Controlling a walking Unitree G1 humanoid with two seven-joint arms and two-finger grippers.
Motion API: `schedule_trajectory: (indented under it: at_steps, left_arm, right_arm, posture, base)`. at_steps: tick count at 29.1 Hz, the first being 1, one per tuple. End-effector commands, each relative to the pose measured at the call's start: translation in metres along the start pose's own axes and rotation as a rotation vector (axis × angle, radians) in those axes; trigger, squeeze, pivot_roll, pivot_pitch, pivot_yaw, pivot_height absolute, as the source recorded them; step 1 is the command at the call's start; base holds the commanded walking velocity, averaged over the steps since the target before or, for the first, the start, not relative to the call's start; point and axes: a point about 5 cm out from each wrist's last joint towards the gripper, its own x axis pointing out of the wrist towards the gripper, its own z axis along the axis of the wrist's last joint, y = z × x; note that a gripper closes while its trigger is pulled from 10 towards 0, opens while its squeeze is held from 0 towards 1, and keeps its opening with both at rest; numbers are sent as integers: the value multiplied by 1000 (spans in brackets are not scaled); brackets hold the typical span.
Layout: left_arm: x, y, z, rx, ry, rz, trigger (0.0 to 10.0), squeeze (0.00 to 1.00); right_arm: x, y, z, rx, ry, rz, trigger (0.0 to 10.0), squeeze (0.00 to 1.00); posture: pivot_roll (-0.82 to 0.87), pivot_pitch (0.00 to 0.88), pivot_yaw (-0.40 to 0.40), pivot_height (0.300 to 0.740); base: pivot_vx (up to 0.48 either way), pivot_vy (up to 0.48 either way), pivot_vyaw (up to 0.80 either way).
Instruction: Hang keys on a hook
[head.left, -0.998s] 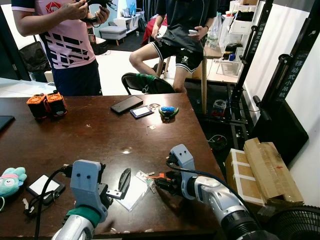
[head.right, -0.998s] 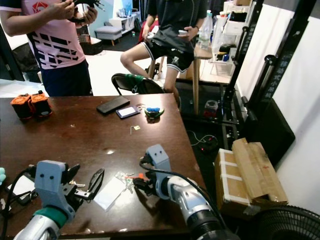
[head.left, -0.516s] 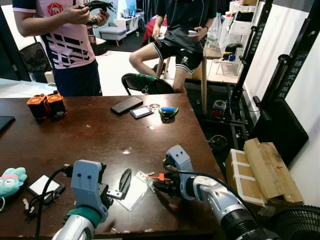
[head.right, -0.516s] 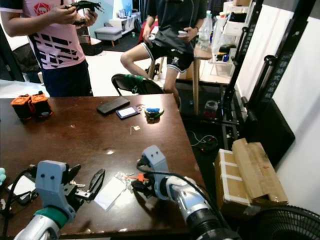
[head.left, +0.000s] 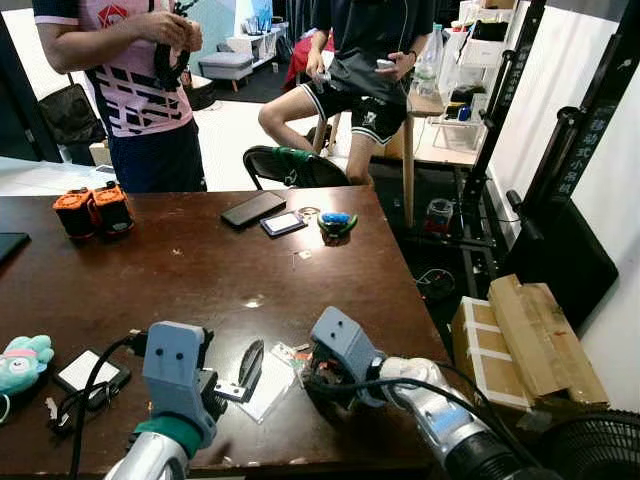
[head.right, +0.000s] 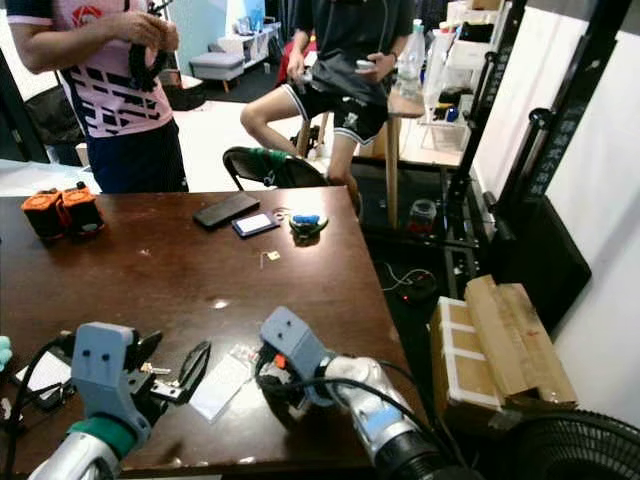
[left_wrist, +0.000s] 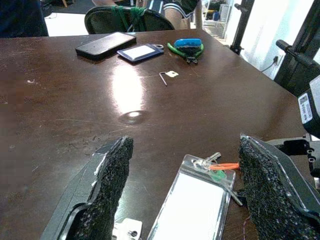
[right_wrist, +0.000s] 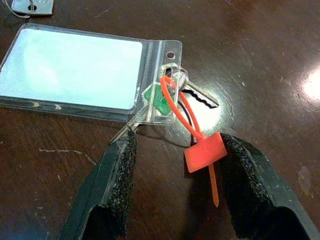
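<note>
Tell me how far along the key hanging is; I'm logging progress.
Nothing done: the keys lie on the table beside their clear badge holder. In hand: the right gripper, open, straddles the orange tag. Left: gripping, lifting, hanging. The left gripper is open nearby.

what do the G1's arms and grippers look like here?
Both arms are silver with grey boxy wrist housings. The left gripper and right gripper each have two long black fingers lined with rough black foam. Black cables loop along both forearms; the left has a green band.
</note>
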Motion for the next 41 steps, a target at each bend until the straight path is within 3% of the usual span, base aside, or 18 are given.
schedule_trajectory:
  at_steps: [1, 24, 25, 29, 31, 41]
  left_arm:
    - [-2, -1, 0, 0, 8, -11, 10000, 0]
    - [-3, -2, -1, -2, 11, -11, 10000, 0]
    - [-3, -2, -1, -2, 12, -13, 10000, 0]
    - [-3, -2, -1, -2, 12, -13, 10000, 0]
    - [-3, -2, -2, 0, 14, -16, 10000, 0]
    - [-4, -3, -2, 9, 20, -22, 10000, 0]
  right_arm:
    - [3, 8, -11, -13, 45, 24, 10000, 0]
    - [15, 19, -5, -117, 25, 32, 10000, 0]
    - [15, 20, -6, -115, 26, 42, 2118, 0]
    - [15, 20, -6, -115, 26, 42, 2118, 0]
    - [15, 21, -7, -108, 24, 53, 0, 0]
    - [16, 21, -8, -105, 13, 53, 0, 0]
  posture:
    - [-152, 49, 88, 740]
    - [-150, 53, 86, 740]
    - [-150, 53, 86, 740]
    - [-150, 53, 86, 740]
    - [-150, 53, 86, 740]
    - [-150, 53, 86, 740]
  base:
    - [0, 0, 0]
    - [0, 0, 0]
    - [0, 0, 0]
    - [0, 0, 0]
    - [0, 0, 0]
    - [0, 0, 0]
